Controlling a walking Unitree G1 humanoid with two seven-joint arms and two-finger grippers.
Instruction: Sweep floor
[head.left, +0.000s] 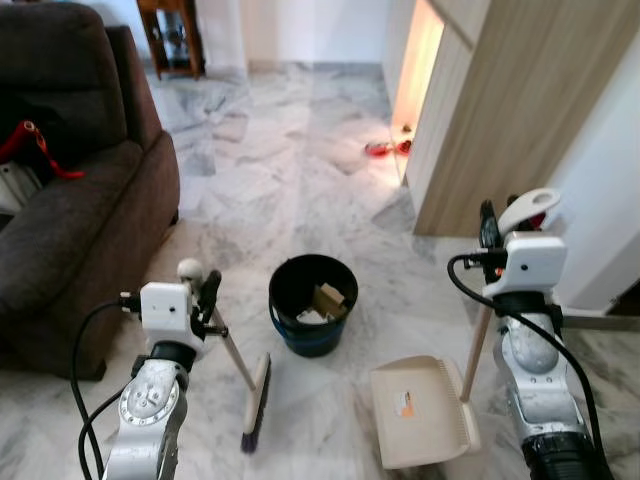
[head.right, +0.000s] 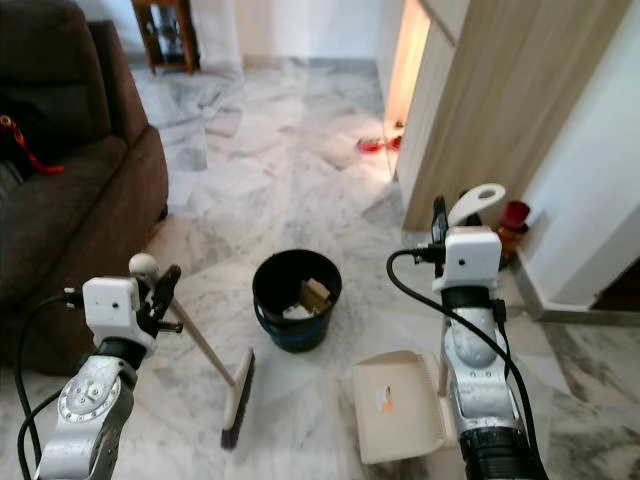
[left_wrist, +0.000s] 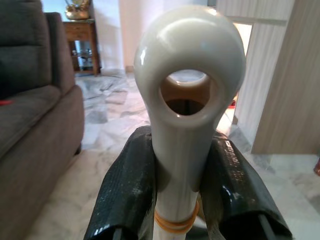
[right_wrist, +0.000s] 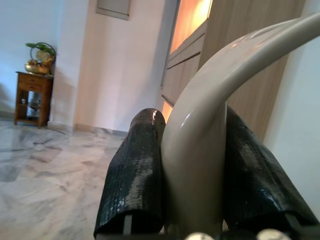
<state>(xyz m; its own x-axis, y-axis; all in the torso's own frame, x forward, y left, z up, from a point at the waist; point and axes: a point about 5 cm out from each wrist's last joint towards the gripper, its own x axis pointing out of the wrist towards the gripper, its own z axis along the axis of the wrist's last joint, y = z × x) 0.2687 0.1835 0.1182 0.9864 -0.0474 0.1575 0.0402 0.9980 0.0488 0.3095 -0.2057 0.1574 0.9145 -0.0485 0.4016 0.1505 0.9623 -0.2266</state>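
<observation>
the left hand (left_wrist: 182, 200) is clamped on the top of the broom (head.left: 250, 395) handle, which slants down from it to the brush head on the marble floor (head.left: 300, 180), just left of the black bin (head.left: 312, 303). the right hand (right_wrist: 192, 200) grips the dustpan (head.left: 422, 410) handle; the pan rests on the floor below it, right of the bin. a brown sofa (head.left: 70, 220) stands left.
</observation>
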